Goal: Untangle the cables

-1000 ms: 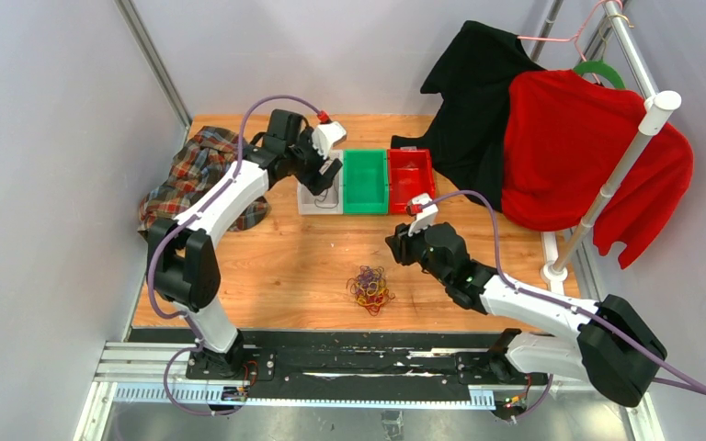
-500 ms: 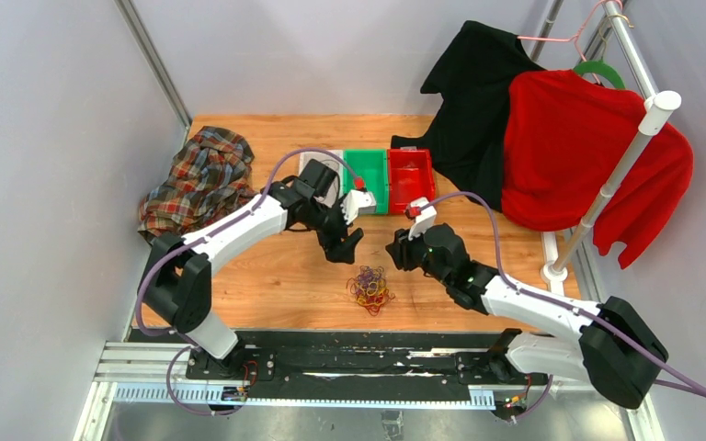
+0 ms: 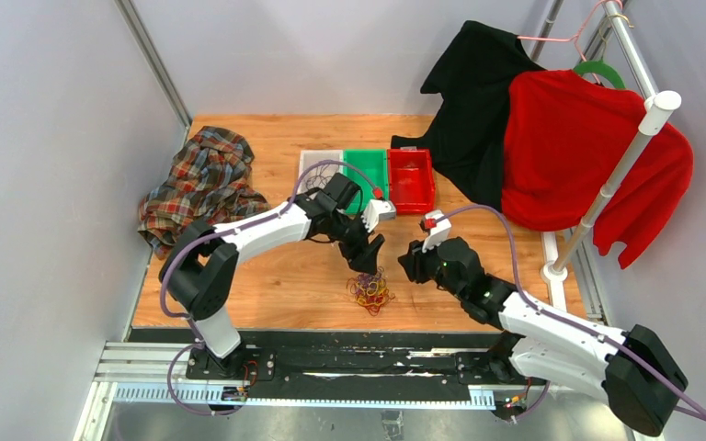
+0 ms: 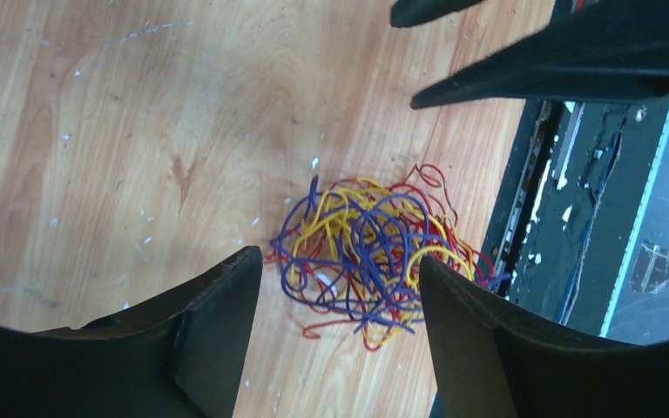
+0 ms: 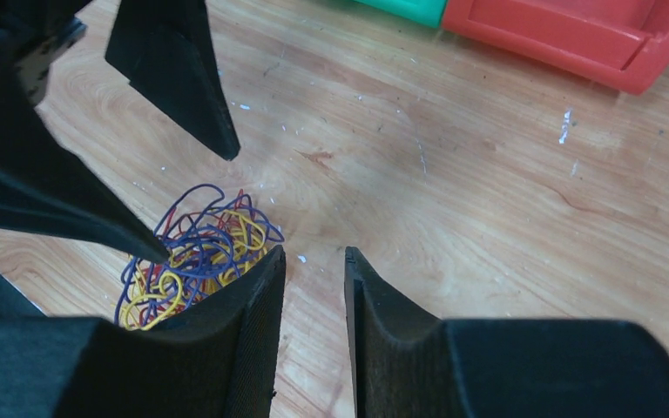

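We are hovering our left hand (image 3: 365, 254), wide open and empty, right over the round tangle of thin yellow, red and purple cables (image 4: 366, 252) on the wooden table (image 4: 96, 131). Our right hand (image 5: 312, 254), narrowly parted and empty, is waiting farther off beside it.

Left fingers (image 4: 213, 335) spread wide, right fingers (image 5: 248, 348) only narrowly parted.

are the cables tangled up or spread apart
Tangled: the cables lie in one clump, yellow, red and purple strands looped through each other.

No writing anywhere — nothing legible
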Controlling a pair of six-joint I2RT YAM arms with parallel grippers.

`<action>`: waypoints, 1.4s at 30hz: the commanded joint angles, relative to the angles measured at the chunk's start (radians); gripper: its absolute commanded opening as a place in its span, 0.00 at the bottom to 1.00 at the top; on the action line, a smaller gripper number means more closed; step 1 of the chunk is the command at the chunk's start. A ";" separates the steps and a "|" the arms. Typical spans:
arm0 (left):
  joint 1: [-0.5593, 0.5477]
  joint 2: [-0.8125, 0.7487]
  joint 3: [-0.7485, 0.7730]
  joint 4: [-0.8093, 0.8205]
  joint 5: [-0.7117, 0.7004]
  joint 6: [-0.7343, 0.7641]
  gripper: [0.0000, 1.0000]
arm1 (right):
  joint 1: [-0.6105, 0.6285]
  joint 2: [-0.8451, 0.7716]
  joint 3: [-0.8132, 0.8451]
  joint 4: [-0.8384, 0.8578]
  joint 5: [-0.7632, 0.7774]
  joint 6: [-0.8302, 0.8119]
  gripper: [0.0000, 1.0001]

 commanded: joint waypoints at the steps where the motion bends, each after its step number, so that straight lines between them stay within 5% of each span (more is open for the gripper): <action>1: -0.030 0.062 0.022 0.103 0.003 -0.061 0.69 | -0.013 -0.055 -0.035 -0.050 0.021 0.022 0.31; 9: -0.043 0.110 0.013 0.082 -0.027 -0.009 0.56 | -0.013 -0.115 -0.065 -0.057 0.023 0.037 0.31; 18: -0.043 0.033 0.061 0.007 -0.040 0.014 0.07 | -0.012 -0.100 -0.030 -0.118 -0.120 0.042 0.29; 24: -0.042 -0.083 0.106 -0.132 -0.041 0.022 0.04 | 0.016 -0.101 0.035 -0.172 -0.113 0.057 0.37; 42: -0.041 -0.284 0.189 -0.301 -0.110 -0.076 0.01 | 0.243 0.119 0.129 0.319 0.053 0.023 0.48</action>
